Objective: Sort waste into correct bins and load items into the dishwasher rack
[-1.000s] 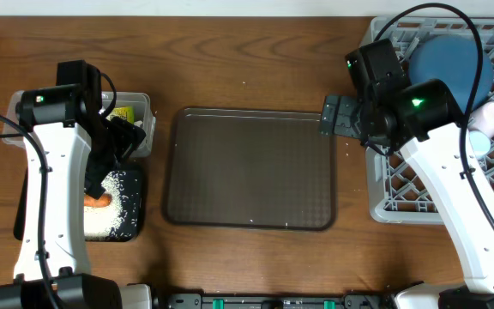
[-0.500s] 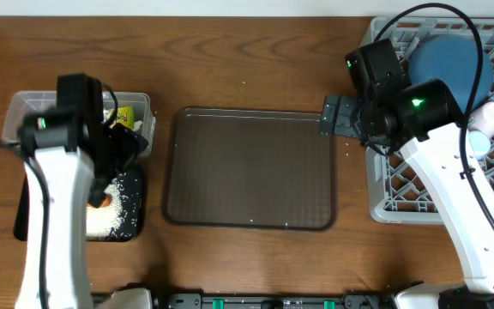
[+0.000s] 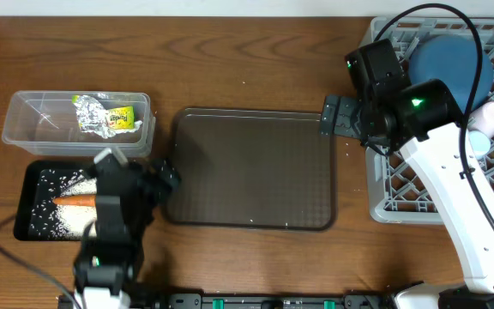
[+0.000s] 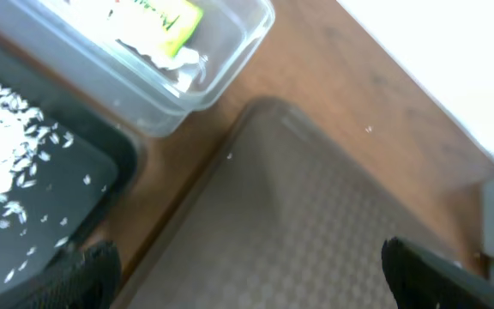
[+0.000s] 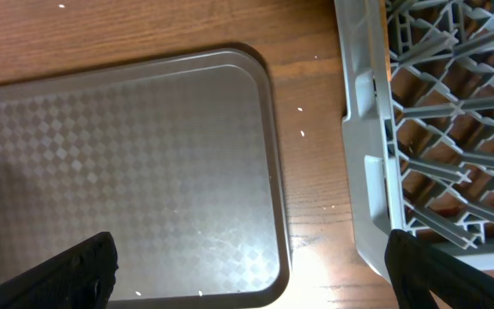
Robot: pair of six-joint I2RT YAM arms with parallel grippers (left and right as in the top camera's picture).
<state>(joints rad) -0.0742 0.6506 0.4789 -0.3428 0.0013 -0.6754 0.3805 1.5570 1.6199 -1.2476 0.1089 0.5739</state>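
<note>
The clear tub (image 3: 33, 120) holds the crumpled foil wrapper (image 3: 103, 116). In front of it the black tray (image 3: 26, 197) holds rice (image 3: 69, 221) and the orange carrot (image 3: 77, 202). My left gripper (image 3: 163, 178) hangs open and empty well above the table at the brown tray's left edge; its wrist view shows the tub (image 4: 230, 60), the wrapper (image 4: 157, 19) and the rice (image 4: 15, 172). My right gripper (image 3: 334, 118) is open and empty between the brown tray and the grey dishwasher rack (image 3: 418, 202). The rack holds the dark blue bowl (image 3: 448, 64) and a whitish cup (image 3: 489, 116).
The large brown serving tray (image 3: 251, 167) lies bare in the middle, seen under both grippers (image 4: 316, 215) (image 5: 127, 163). The rack's grey wall (image 5: 363, 129) stands just right of it. The right arm crosses over the rack's front left part.
My left arm has pulled back from over the two bins toward the table's front, uncovering the tub and the black tray. The right arm has not moved.
</note>
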